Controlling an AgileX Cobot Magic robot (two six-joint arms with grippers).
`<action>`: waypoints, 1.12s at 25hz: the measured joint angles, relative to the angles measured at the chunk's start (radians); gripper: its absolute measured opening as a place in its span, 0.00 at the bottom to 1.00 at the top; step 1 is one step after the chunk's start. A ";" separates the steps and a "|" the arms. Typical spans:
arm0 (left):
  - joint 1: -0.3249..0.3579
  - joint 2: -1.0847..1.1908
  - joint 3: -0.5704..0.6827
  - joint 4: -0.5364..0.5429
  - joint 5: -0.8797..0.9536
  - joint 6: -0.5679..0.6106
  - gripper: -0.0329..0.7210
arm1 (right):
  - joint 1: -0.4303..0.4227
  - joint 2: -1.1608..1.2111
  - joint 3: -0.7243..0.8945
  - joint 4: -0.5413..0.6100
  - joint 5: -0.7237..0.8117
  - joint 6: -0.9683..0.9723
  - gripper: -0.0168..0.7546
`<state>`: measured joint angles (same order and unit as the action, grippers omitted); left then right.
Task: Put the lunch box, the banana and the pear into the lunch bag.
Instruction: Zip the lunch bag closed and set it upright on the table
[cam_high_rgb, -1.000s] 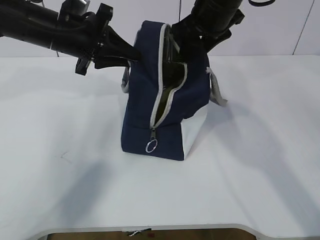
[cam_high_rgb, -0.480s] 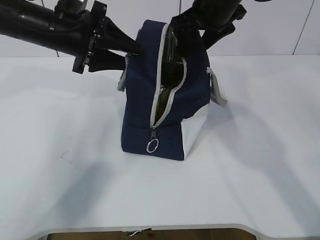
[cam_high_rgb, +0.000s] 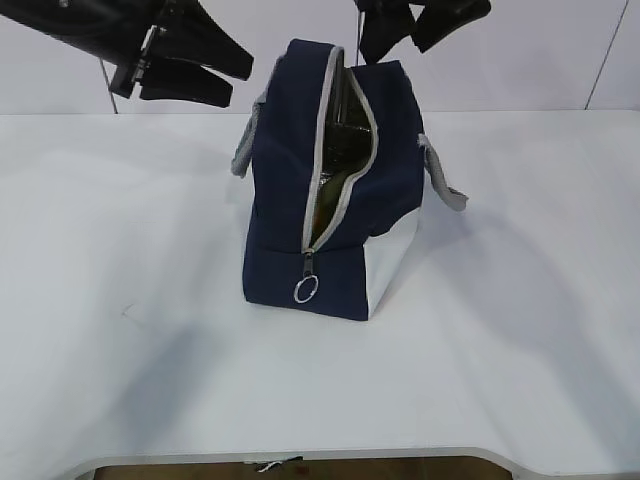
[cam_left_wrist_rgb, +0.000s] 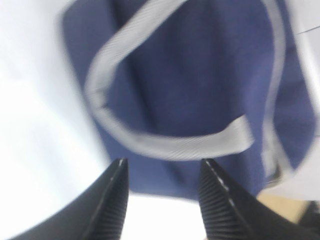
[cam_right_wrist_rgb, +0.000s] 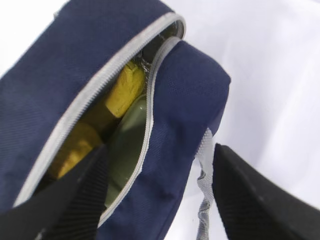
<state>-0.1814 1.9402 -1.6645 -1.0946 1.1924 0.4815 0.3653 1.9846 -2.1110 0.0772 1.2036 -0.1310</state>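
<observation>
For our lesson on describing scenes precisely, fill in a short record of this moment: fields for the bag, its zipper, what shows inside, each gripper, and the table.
bag: navy lunch bag, upright on the white table
zipper: open along the top, ring pull hanging low at the front
inside: yellow fruit and a pale green lid show through the opening
left gripper: open, holding nothing, beside the bag's handle
right gripper: open, holding nothing, above the bag

Upright navy lunch bag (cam_high_rgb: 345, 190), zipper fully open; sage-lidded lunch box (cam_right_wrist_rgb: 127, 135) and yellow fruit inside.
</observation>
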 joint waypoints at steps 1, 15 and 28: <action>0.000 0.000 -0.021 0.043 0.004 -0.020 0.54 | 0.000 -0.005 0.000 0.009 0.000 0.000 0.70; -0.045 -0.137 -0.131 0.790 0.045 -0.315 0.50 | 0.004 -0.217 0.033 0.146 0.054 -0.027 0.67; -0.087 -0.302 -0.122 0.793 0.057 -0.345 0.48 | 0.055 -0.690 0.812 -0.136 -0.459 -0.072 0.67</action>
<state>-0.2687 1.6382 -1.7866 -0.3014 1.2491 0.1364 0.4203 1.2947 -1.2986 -0.0588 0.7445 -0.2028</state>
